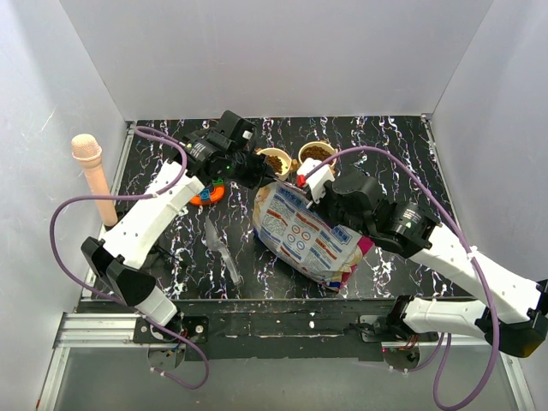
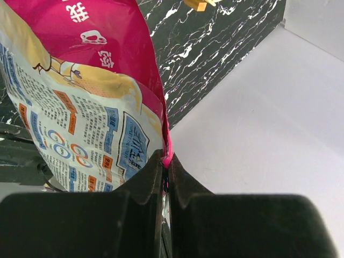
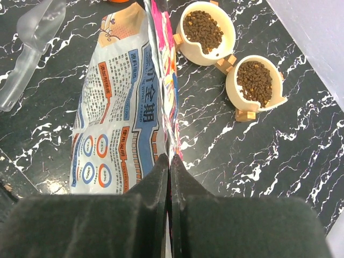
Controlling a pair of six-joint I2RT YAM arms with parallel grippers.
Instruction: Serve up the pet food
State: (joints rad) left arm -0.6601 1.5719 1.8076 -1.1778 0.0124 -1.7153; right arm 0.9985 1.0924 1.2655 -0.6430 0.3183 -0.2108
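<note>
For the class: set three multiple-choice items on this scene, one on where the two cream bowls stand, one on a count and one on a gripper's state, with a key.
1. From the top camera, where do the round cream bowls stand relative to the glossy magenta-and-white printed bag?
A) beyond it, toward the back wall
B) beside the arm bases
C) on top of it

2. How many bowls hold brown kibble pellets?
A) one
B) two
C) three

3. What is the state of the right gripper?
A) open above the bag
B) shut on the bag's edge
C) shut on a bowl

Key:
1 A, both bowls sit past the bag's far end on the black marbled table.
2 B, the right wrist view shows kibble in both.
3 B, its fingers meet on the bag's edge.
</note>
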